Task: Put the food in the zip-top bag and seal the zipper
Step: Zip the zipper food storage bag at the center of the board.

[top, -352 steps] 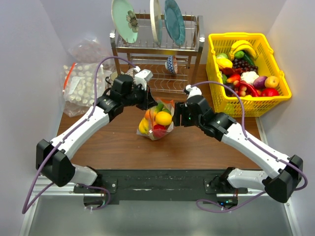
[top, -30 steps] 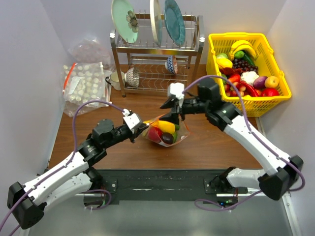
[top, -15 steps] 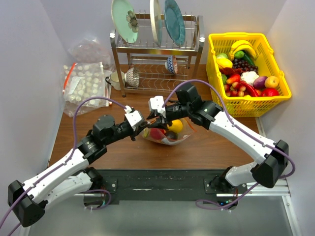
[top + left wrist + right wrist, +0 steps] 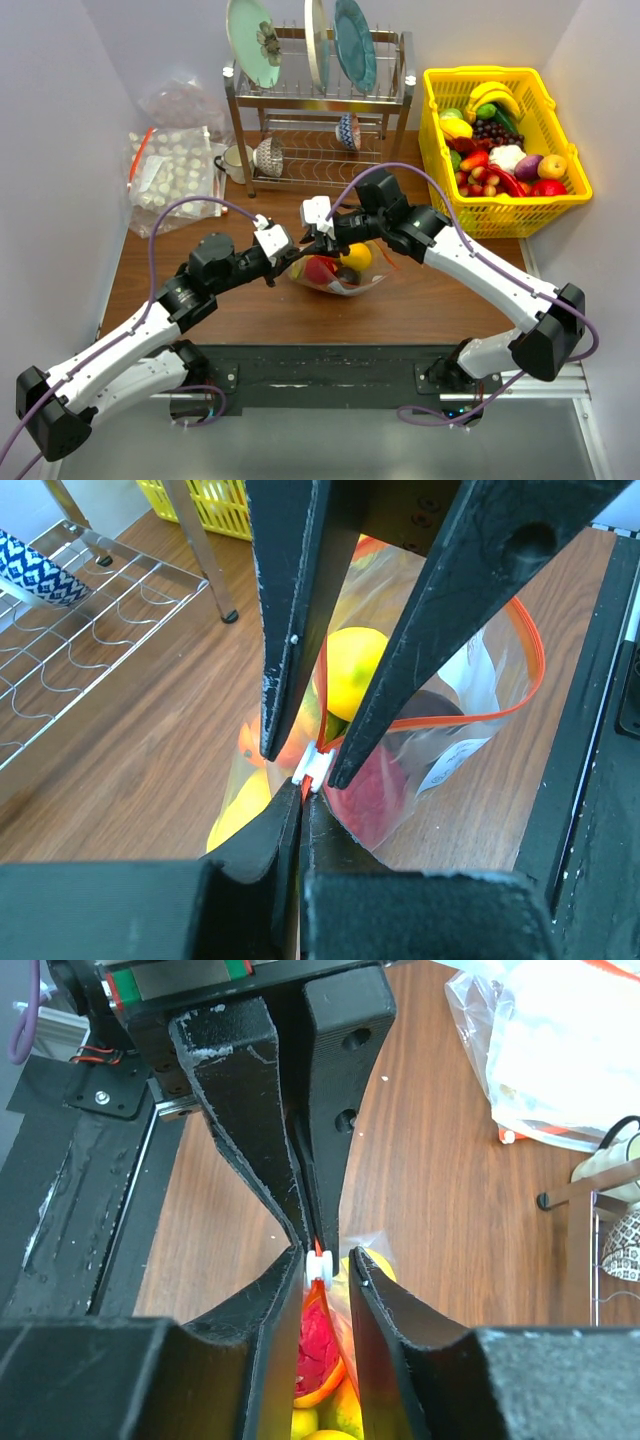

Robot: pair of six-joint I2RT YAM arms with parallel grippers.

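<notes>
Top view: food (image 4: 345, 262) is already inside bag (image 4: 360, 282), which lies on table (image 4: 400, 310) btwn the arms. L gripper (image 4: 290, 264) and R gripper (image 4: 312, 250) meet at the bag corner nearest the L arm.

L wrist: L jaws are pressed together, pinching the zipper (image 4: 450, 718) end. Beyond that the strip loops apart, so the mouth looks unsealed.

R wrist: R jaws are part-spread either side of white slider (image 4: 315, 1260), w/ no firm grip visible.

Loading looks done. Left to do: clamp slider, run it along zipper.
</notes>
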